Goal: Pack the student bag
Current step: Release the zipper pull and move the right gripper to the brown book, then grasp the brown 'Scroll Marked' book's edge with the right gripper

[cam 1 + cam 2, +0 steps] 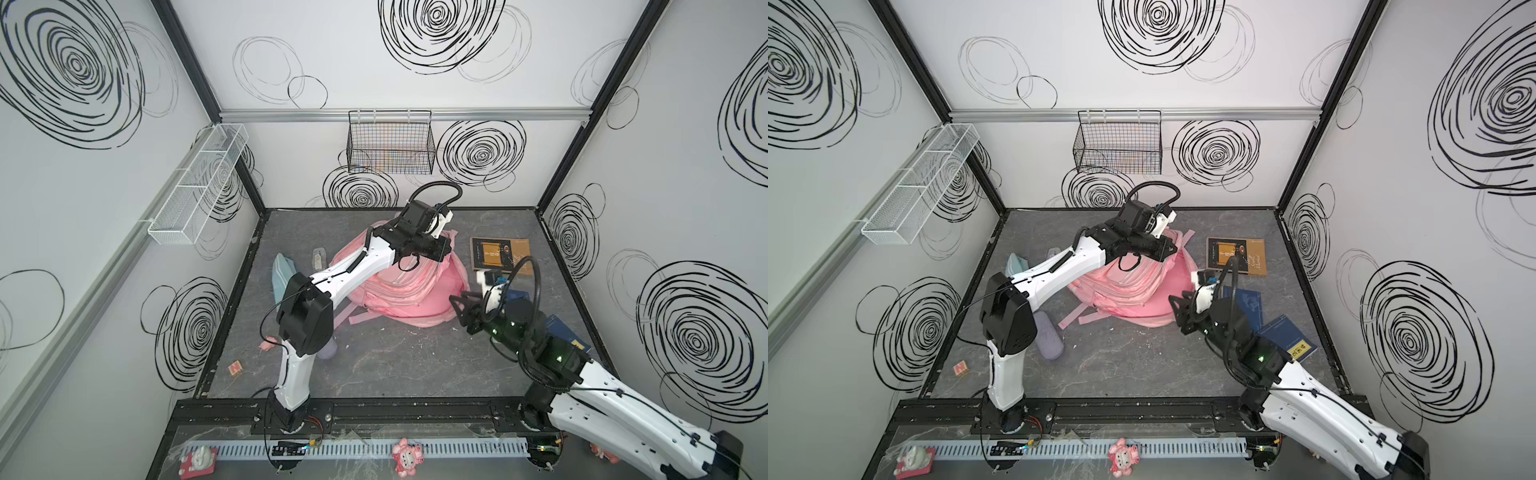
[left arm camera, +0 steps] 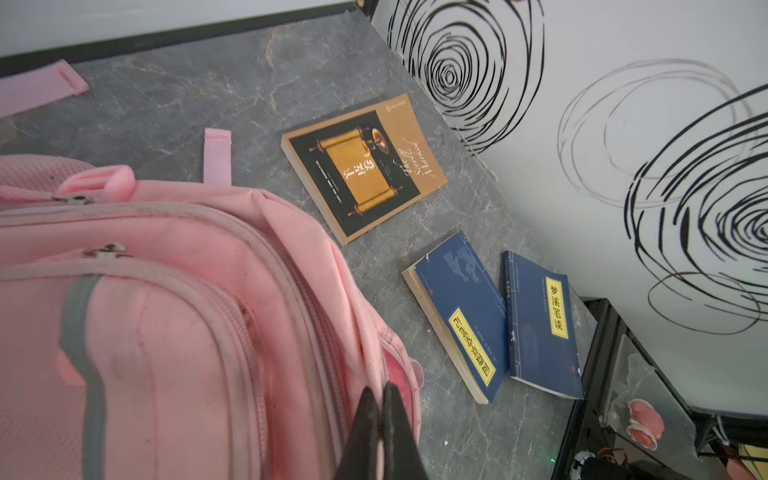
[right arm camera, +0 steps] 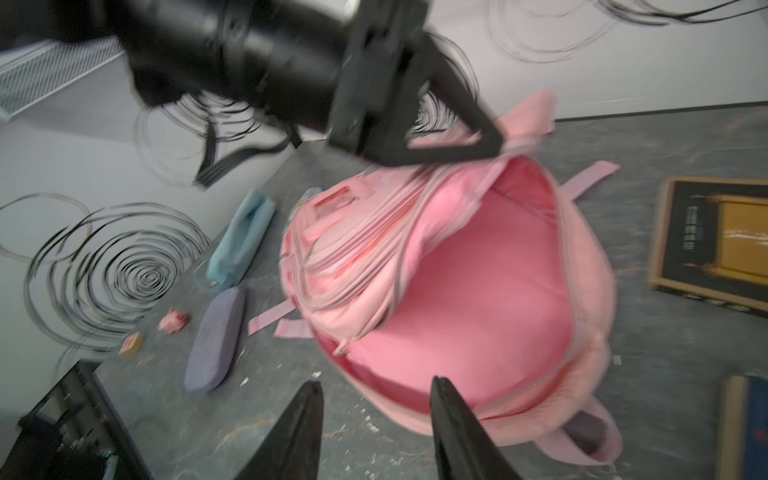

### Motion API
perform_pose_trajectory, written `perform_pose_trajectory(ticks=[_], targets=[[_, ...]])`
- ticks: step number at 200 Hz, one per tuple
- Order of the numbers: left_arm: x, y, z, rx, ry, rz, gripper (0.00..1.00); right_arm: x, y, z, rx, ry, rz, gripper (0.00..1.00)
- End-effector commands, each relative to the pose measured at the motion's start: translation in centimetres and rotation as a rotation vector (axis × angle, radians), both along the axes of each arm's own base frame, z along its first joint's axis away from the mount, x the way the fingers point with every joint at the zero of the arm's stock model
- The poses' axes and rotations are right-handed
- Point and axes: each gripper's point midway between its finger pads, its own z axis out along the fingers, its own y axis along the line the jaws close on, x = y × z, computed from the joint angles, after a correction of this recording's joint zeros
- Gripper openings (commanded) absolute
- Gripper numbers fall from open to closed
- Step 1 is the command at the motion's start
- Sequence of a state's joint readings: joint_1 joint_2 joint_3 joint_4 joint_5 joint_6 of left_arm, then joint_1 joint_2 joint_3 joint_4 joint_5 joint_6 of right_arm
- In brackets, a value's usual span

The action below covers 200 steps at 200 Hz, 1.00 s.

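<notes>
The student bag [image 1: 415, 291] [image 1: 1133, 291], a pink backpack, lies in the middle of the grey floor with its main compartment gaping open and its pink lining [image 3: 478, 291] showing. My left gripper [image 1: 446, 249] [image 2: 382, 392] is shut on the edge of the bag's upper flap, and the right wrist view shows it [image 3: 496, 139] holding that flap up. My right gripper [image 1: 457, 309] [image 3: 376, 384] is open and empty, just off the bag's near right rim, above the floor.
A brown and black book [image 1: 500, 257] [image 2: 365, 166] lies right of the bag, with two blue books [image 2: 461, 316] [image 2: 540, 328] nearer the right arm. A teal pouch [image 3: 241, 241], a purple case [image 3: 216, 340] and a small block [image 1: 235, 368] lie to the left. Wire baskets [image 1: 390, 143] hang on the walls.
</notes>
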<state>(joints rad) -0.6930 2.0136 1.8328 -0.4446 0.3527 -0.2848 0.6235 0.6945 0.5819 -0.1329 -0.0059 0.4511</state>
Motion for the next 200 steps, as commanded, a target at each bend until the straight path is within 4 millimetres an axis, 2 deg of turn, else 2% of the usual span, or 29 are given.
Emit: perform_pose_trajectory(ticks=[1,13,28,52,68,87,101,123,157,175,200], targets=[[0.2,-0.2,-0.8,0.003,-0.010,-0.005,0.16,3.2,-4.7,-0.1,0.005,0.095,-0.119,0.49],[0.0,-0.4,-0.9,-0.010,0.007,-0.005,0.25,5.7,-7.7,0.0,0.060,0.114,-0.167,0.51],[-0.1,-0.6,-0.7,-0.024,0.011,-0.004,0.31,8.4,-11.6,-0.3,0.147,0.136,-0.244,0.51],[-0.1,-1.2,0.4,-0.044,-0.004,-0.007,0.34,12.2,-16.1,-2.0,0.197,0.181,-0.337,0.56],[-0.1,-1.6,1.2,-0.060,-0.011,-0.011,0.40,14.3,-18.3,-3.7,0.199,0.226,-0.376,0.60],[0.0,-2.6,2.3,-0.083,-0.036,-0.012,0.48,16.4,-19.6,-5.3,0.239,0.268,-0.350,0.60],[0.9,-3.6,2.9,-0.107,-0.054,0.010,0.53,18.1,-20.9,-6.5,0.231,0.288,-0.360,0.60],[2.6,-5.5,2.7,-0.166,-0.044,0.044,0.54,20.1,-23.4,-8.9,0.198,0.342,-0.413,0.61],[5.9,-7.9,0.4,-0.226,-0.019,0.115,0.54,22.2,-26.9,-13.3,0.133,0.451,-0.491,0.63],[7.4,-8.9,-1.9,-0.239,-0.008,0.142,0.55,22.7,-28.6,-15.8,0.102,0.500,-0.530,0.65],[9.1,-9.8,-5.2,-0.249,0.005,0.189,0.55,23.3,-30.6,-18.3,0.068,0.538,-0.578,0.68]])
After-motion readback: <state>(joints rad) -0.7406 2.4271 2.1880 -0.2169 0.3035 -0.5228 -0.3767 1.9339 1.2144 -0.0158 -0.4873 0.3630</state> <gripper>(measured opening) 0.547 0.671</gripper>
